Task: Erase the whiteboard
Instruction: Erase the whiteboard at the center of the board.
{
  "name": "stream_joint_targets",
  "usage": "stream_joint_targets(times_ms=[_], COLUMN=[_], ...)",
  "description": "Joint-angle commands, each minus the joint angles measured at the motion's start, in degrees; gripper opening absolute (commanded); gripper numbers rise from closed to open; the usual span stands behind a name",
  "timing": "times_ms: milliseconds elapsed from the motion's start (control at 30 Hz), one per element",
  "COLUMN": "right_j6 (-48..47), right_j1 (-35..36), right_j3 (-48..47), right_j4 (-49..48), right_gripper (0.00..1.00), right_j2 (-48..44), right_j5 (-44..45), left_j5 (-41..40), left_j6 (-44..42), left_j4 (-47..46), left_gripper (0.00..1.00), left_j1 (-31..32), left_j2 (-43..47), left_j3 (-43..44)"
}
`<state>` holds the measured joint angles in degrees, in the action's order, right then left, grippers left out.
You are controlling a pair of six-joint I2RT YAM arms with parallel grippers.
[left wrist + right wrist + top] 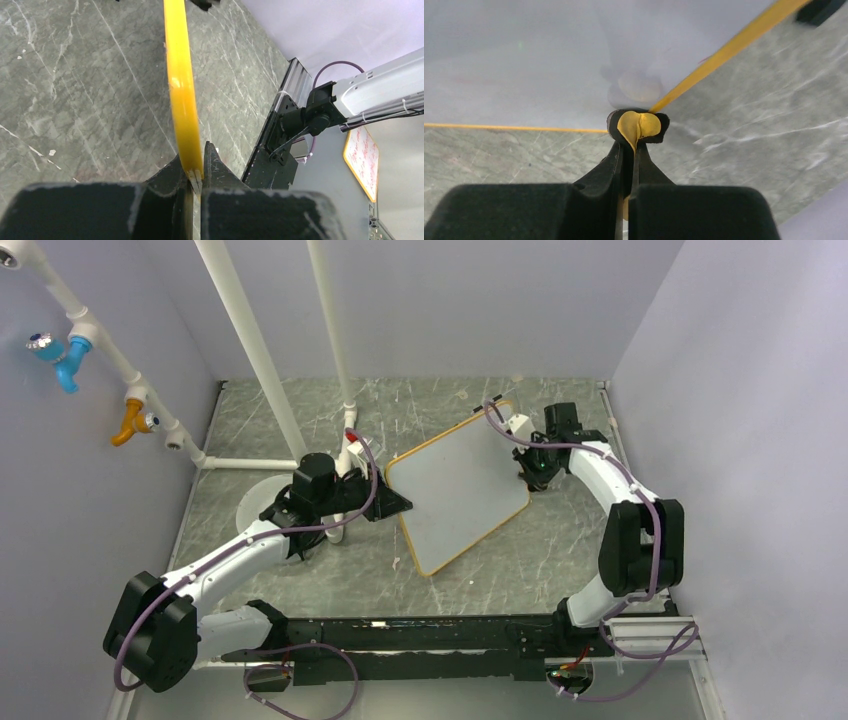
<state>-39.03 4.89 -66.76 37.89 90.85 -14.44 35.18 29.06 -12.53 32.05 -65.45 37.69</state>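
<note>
Robotics lab test cell: plain lavender walls (720, 360) box in a grey marbled table (560, 570), white pipe frame (250, 350) with blue fitting (62, 360) and orange fitting (130, 423), cabled robot arms (225, 560) on black rail (430, 635).

No legible txt, brand or no. anywhere. Only writing is a red handwritten scrawl, several lines, on a small orange-rimmed board (362, 161) well off to the right of the left gripper (197, 176); it's too small & slanted to read. The whiteboard (458, 498), whose rim that gripper pinches, shows a plain pale face in the top view, and its yellow corner (639, 126) nipped in the right gripper (628, 148) has no print that can be made out.
</note>
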Motion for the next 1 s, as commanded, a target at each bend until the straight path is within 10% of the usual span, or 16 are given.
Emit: stream_joint_targets(times_ms=[0,200,633,967], right_j6=[-1.49,-1.60,0.18,-1.28], right_j1=[-0.11,-0.42,-0.41,-0.32], right_j3=[8.63,13.39,-10.42,9.65], right_j4=[-2.70,-4.32,2.45,-1.78], right_gripper=[0.00,0.00,0.00,0.00], right_j2=[-0.94,-1.20,0.05,-3.48], right_j5=[0.49,0.40,-5.43,-3.44], left_j5=[7.48,7.94,7.75,8.07], left_j6=[-0.73,-0.46,-0.05,0.20], left_j4=[-6.00,-6.24,-6.27,-7.21], left_gripper=[0.00,0.00,0.00,0.00], left_j1=[-0.11,-0.17,-0.17,-0.19], left_j2=[2.70,2.06,1.46,1.06], left_j3=[0.69,1.19,1.53,1.13])
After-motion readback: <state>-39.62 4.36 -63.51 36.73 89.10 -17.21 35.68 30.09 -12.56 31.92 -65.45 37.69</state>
